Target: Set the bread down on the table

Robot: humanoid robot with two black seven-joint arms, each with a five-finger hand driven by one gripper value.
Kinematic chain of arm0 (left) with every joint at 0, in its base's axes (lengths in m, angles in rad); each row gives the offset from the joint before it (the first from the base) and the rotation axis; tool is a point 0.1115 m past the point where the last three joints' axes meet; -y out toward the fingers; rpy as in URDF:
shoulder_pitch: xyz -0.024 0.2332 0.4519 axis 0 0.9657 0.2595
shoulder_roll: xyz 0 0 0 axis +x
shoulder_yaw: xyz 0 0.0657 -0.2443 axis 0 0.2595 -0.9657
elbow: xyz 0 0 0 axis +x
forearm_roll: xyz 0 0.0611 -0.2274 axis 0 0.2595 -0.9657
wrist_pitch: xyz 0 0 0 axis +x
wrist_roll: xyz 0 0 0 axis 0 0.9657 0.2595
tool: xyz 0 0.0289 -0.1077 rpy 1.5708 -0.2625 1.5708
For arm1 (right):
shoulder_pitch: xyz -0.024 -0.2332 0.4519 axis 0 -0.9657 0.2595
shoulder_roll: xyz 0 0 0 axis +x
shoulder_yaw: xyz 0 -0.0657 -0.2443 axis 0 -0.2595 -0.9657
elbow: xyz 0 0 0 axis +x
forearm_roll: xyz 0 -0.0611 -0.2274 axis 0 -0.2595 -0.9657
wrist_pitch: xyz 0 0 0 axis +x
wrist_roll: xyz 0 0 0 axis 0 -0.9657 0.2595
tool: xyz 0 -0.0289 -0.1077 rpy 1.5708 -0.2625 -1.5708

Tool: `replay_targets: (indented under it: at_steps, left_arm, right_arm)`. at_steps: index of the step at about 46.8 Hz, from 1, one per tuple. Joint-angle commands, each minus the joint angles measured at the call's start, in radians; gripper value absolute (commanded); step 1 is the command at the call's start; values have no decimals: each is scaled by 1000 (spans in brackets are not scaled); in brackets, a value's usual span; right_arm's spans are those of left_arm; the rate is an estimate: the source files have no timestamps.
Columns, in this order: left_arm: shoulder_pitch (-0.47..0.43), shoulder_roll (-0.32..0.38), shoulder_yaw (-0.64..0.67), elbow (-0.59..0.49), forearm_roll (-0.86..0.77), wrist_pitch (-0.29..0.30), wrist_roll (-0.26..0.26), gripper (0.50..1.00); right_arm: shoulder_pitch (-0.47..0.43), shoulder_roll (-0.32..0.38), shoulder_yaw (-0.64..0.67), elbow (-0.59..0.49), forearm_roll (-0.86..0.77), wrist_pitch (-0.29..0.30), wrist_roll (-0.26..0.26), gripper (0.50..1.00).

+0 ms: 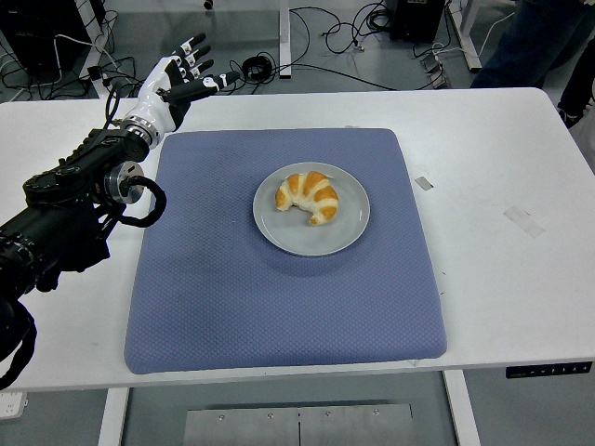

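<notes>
A golden croissant (pixel 308 195) lies on a grey round plate (pixel 344 234) in the middle of a blue mat (pixel 279 307) on the white table. My left hand (pixel 182 79) is white and black and hovers over the table's far left, beyond the mat's back left corner, well apart from the croissant. Its fingers (pixel 197 45) are spread and hold nothing. The black left arm (pixel 70 200) reaches in from the left edge. No right arm shows.
Bare white table (pixel 502 167) lies right and left of the mat, with small tape marks (pixel 523 219) on the right. Cables run over the floor behind the table. A person's dark trouser legs (pixel 539 42) stand at the top right.
</notes>
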Motion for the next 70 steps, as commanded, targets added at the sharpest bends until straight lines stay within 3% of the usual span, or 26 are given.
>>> replay_targets:
  at_steps: [1, 11, 20, 35, 41, 47, 56, 70]
  left_arm:
    - [-18, -9, 50, -1, 11, 60, -2, 977]
    - [-54, -7, 130, -4, 118, 71, -15, 977]
    - [-123, 43, 142, -4, 253, -136, -20, 977]
    - [-238, 42, 317, -3, 411, -133, -23, 977]
    - [-272, 31, 453, -4, 457, -168, -86, 972]
    - [-277, 5, 519, -6, 468, -187, -94, 972]
    - [-317, 17, 550, -104, 511, -312, -98, 972]
    - [-338, 20, 568, -181, 716, -323, -94, 972]
  right_arm:
    - [0, 0, 0, 0, 0, 0, 0, 1000]
    - [0, 0, 0, 0, 0, 0, 0, 1000]
    - [0, 0, 0, 0, 0, 0, 0, 1000]
    - [0, 0, 0, 0, 0, 0, 0, 1000]
    - [0, 0, 0, 0, 0, 0, 0, 1000]
    - [0, 0, 0, 0, 0, 0, 0, 1000]
    - [0, 0, 0, 0, 0, 0, 0, 1000]
    - [0, 0, 0, 0, 0, 0, 0, 1000]
